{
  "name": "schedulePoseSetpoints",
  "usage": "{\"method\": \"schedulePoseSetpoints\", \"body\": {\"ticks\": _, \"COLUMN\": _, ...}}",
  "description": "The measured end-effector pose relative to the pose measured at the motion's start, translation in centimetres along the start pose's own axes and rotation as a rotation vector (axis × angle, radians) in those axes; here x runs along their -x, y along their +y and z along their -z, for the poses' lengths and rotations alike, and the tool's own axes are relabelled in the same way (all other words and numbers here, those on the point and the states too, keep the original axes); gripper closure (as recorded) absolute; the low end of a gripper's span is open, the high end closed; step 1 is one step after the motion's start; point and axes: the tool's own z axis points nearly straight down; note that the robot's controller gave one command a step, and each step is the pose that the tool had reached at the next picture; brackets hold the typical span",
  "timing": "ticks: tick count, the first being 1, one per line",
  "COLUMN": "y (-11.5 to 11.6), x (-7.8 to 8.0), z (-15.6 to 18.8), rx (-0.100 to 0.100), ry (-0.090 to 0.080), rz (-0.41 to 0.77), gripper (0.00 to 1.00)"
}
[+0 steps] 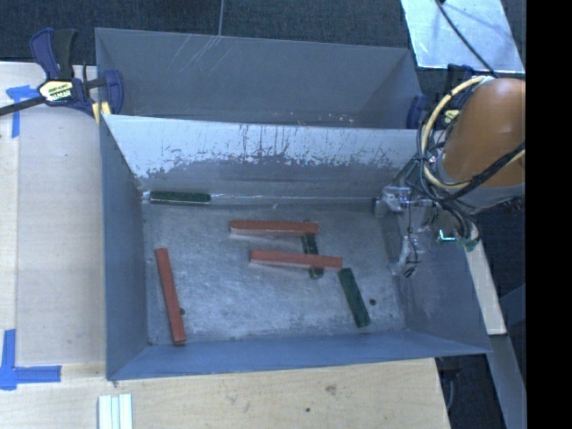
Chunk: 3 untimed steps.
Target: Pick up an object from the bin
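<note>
Grey bin, left to right: a red-brown bar is lying near the left wall, a dark green bar along the back, and two red-brown bars at centre. A second green bar, nearest the gripper, is lying right of centre. The gripper is hanging by the right wall, holding nothing; whether it is released or clenched cannot be told.

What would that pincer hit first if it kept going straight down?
Probably bare bin floor near the right wall; the pincer hangs right of the dark green stick, though depth is unclear.
</note>
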Motion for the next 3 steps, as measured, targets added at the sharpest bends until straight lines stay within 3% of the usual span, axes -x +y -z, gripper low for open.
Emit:
{"method": "schedulePoseSetpoints", "body": {"ticks": 1, "y": 5.3, "x": 0.5, "z": -7.4, "rx": 0.001, "ry": -0.001, "rz": 0.049, "gripper": 0.0}}
{"method": "schedulePoseSetpoints", "body": {"ticks": 2, "y": 14.6, "x": 5.3, "z": -6.8, "rx": 0.002, "ry": -0.012, "rz": -0.014, "gripper": 0.0}}
{"method": "schedulePoseSetpoints", "body": {"ticks": 3, "y": 14.1, "x": 5.3, "z": -6.5, "rx": -0.001, "ry": -0.011, "rz": -0.019, "gripper": 1.0}}
